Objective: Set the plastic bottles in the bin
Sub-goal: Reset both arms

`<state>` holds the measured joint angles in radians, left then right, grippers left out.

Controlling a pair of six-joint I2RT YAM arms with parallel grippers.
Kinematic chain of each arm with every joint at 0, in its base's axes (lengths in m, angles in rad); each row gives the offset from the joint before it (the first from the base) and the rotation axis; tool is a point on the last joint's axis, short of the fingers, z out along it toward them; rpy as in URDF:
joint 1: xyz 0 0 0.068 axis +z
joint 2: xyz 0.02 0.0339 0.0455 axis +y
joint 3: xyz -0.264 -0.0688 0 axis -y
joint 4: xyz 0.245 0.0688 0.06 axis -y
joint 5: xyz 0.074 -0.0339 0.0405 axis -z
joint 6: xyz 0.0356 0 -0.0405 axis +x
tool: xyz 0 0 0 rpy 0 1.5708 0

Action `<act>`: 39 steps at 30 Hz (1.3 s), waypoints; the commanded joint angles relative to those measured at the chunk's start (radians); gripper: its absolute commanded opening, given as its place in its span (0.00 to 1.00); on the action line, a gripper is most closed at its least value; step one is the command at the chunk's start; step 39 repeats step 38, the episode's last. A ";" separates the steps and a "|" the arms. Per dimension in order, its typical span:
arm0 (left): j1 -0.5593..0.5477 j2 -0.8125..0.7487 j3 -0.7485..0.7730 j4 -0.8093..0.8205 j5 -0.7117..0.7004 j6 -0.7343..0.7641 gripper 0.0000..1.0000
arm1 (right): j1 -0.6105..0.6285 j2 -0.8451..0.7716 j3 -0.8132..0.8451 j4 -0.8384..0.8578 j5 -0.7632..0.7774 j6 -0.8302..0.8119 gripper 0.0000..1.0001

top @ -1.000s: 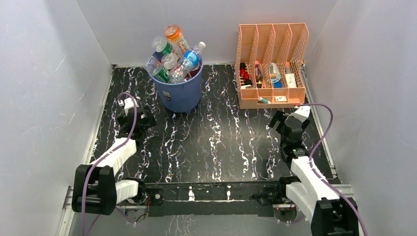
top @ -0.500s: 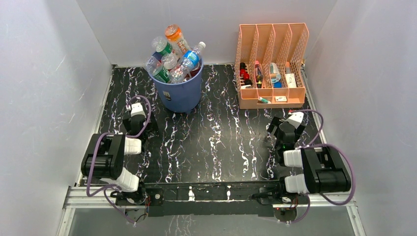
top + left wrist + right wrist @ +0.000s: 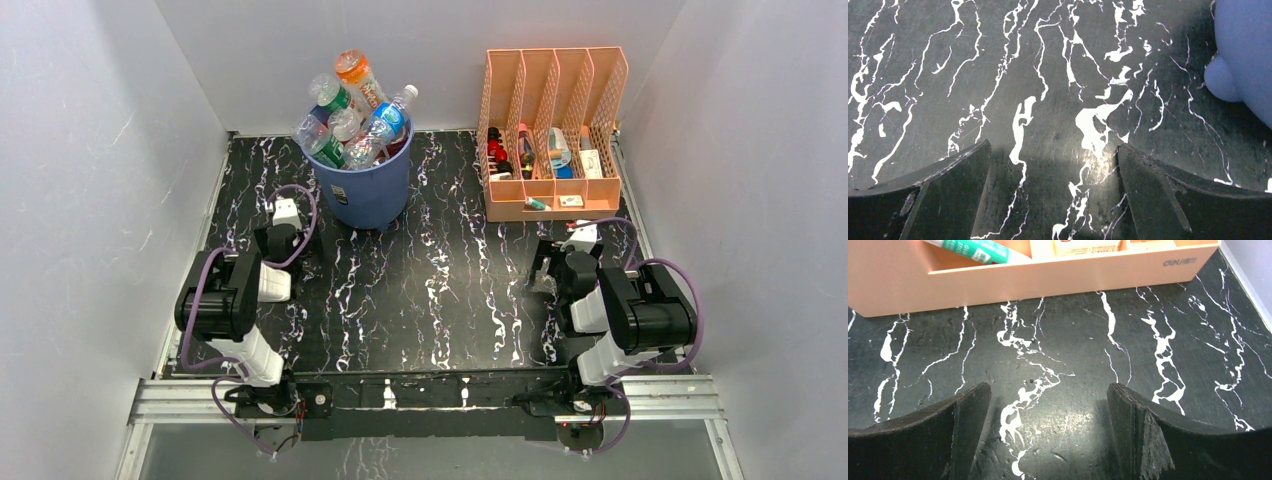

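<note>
The round blue bin stands at the back left of the black marbled table. Several plastic bottles, clear and orange, stick out of its top. Part of its blue side shows at the right edge of the left wrist view. My left gripper is open and empty, low over the table just left of the bin; its fingers frame bare table. My right gripper is open and empty, low over the table in front of the peach organizer; only table lies between its fingers.
A peach slotted file organizer with small bottles and tubes stands at the back right; its front wall fills the top of the right wrist view, with a green tube in it. White walls enclose the table on three sides.
Both arms have moved their elbows forward, and both grippers have dropped low over the table. Bin and bottles have not moved.
</note>
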<state>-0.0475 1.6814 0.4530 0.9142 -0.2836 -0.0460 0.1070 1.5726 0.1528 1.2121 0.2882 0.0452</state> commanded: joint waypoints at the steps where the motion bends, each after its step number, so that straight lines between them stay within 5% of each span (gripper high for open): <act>1: 0.005 -0.037 -0.088 0.120 0.046 0.024 0.98 | 0.000 0.007 0.002 0.147 -0.063 -0.054 0.98; 5: 0.044 0.002 -0.238 0.444 0.182 0.036 0.98 | 0.000 -0.009 0.026 0.069 -0.074 -0.053 0.98; 7: 0.053 -0.022 -0.198 0.314 0.212 0.026 0.98 | 0.000 0.010 0.021 0.114 -0.079 -0.057 0.98; 39: 0.061 -0.006 -0.185 0.319 0.236 0.029 0.98 | -0.018 0.009 0.071 0.010 -0.099 -0.042 0.98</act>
